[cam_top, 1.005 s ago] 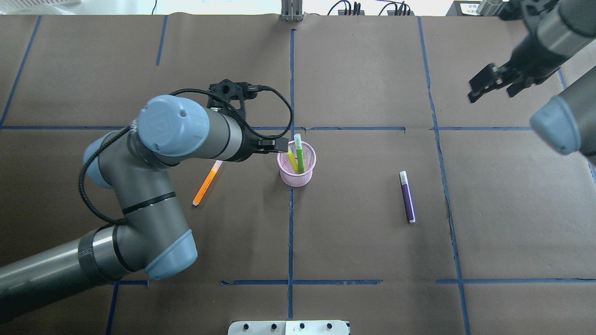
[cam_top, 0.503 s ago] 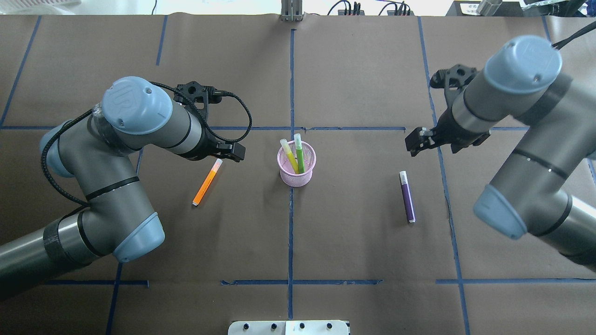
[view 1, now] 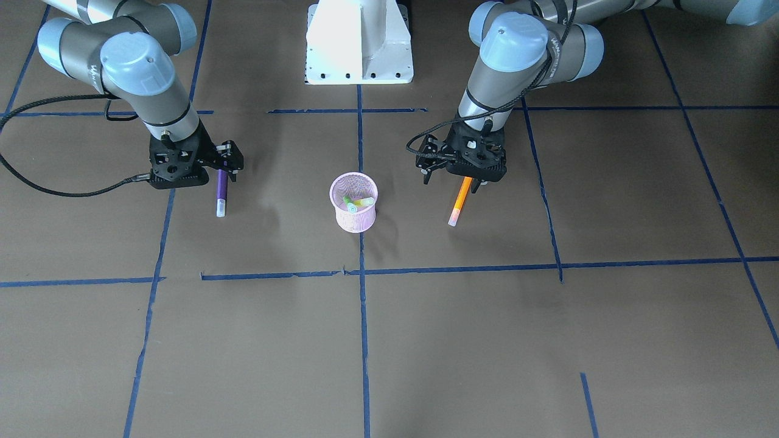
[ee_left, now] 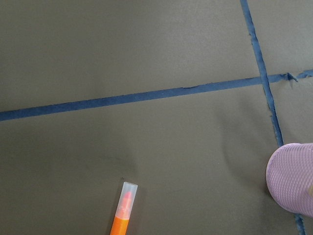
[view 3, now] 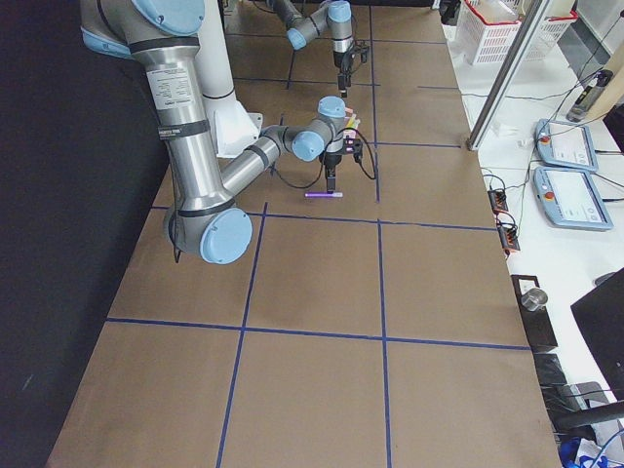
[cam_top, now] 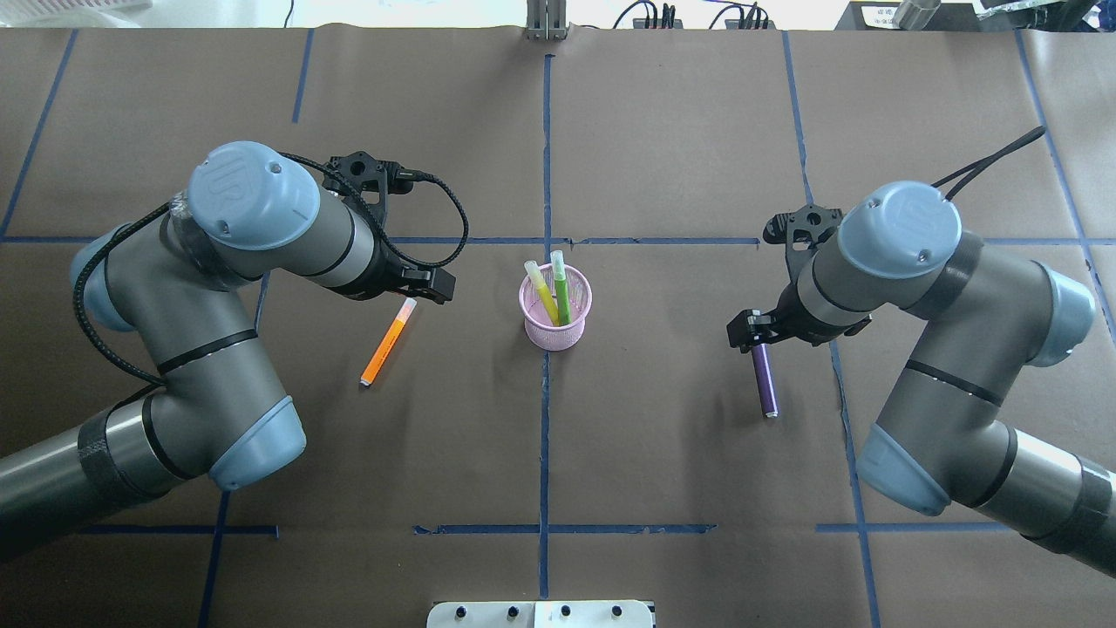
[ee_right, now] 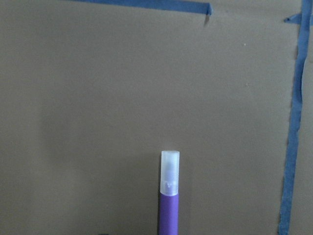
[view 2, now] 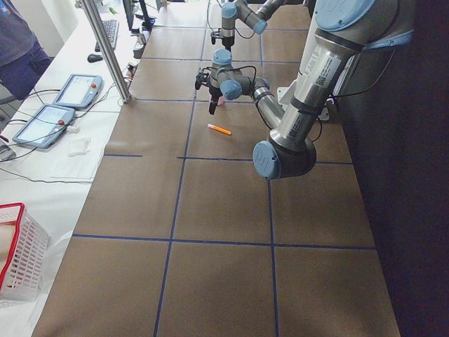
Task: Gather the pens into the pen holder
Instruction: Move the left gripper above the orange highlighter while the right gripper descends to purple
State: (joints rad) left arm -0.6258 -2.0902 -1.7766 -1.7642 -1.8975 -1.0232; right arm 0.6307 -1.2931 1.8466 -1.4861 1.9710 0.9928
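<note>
The pink mesh pen holder (cam_top: 556, 316) (view 1: 353, 207) stands at the table's middle with a yellow pen (cam_top: 546, 295) and a green pen (cam_top: 561, 288) upright in it. An orange pen (cam_top: 385, 346) (view 1: 461, 198) (ee_left: 122, 213) lies flat to its left. My left gripper (cam_top: 425, 288) (view 1: 451, 178) hangs open over the orange pen's capped end, holding nothing. A purple pen (cam_top: 765, 384) (view 1: 221, 193) (ee_right: 168, 200) lies flat to the holder's right. My right gripper (cam_top: 755, 334) (view 1: 224, 164) is open, low over the purple pen's capped end.
Blue tape lines (cam_top: 546, 453) grid the brown table cover. The robot's white base plate (view 1: 359, 58) is at the near edge between the arms. The holder's side (ee_left: 293, 178) shows at the left wrist view's right edge.
My left arm pulled back from the pen holder to above the orange pen. My right arm swung in from the far right and came down over the purple pen's cap.
</note>
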